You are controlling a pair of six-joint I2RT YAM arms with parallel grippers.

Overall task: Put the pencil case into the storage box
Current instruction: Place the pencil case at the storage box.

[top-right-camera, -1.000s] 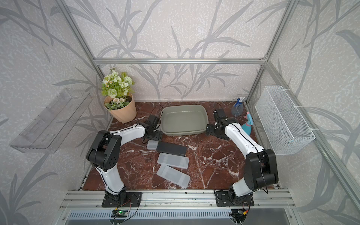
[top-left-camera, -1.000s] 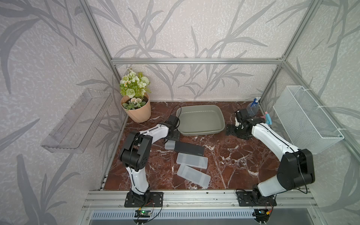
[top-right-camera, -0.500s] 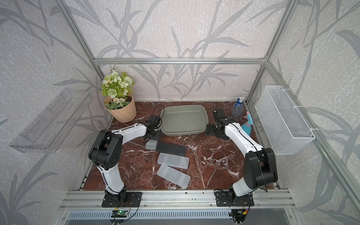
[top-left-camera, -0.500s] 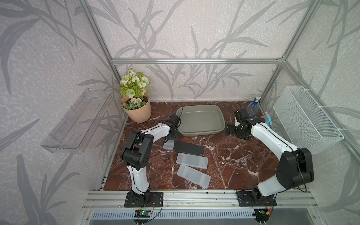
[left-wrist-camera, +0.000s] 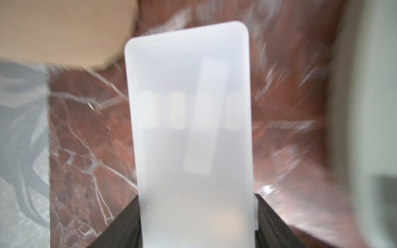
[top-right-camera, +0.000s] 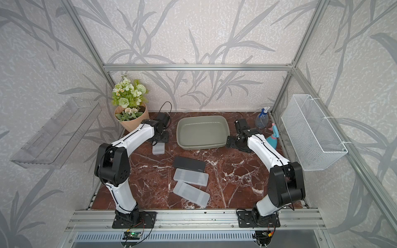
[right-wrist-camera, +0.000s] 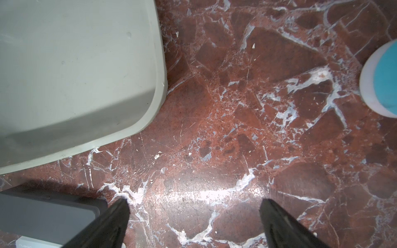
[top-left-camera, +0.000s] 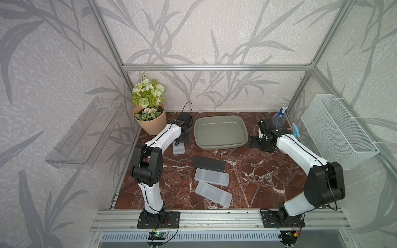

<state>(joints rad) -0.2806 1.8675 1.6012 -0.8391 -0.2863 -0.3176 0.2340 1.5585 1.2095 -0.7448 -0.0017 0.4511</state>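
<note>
The left pincer (left-wrist-camera: 197, 199) grips a frosted white pencil case (left-wrist-camera: 189, 120): in the blurred left wrist view a black jaw presses against each long side, and the case runs up through the middle of the frame. In both top views this pencil case (top-left-camera: 178, 149) (top-right-camera: 158, 148) sits left of centre, partly hidden under the pincer, just beside the lower left corner of the storage box (top-left-camera: 222, 147). It is lifted off the worktop (top-left-camera: 253, 171). The grey-green storage box (top-right-camera: 200, 147) stands in the centre and holds nothing. The right pincer (right-wrist-camera: 193, 214) gapes wide over bare marble by the box's right-hand corner. Below the box, in mid-frame, lie a black case (top-left-camera: 208, 164) and two frosted cases (top-left-camera: 211, 176).
</note>
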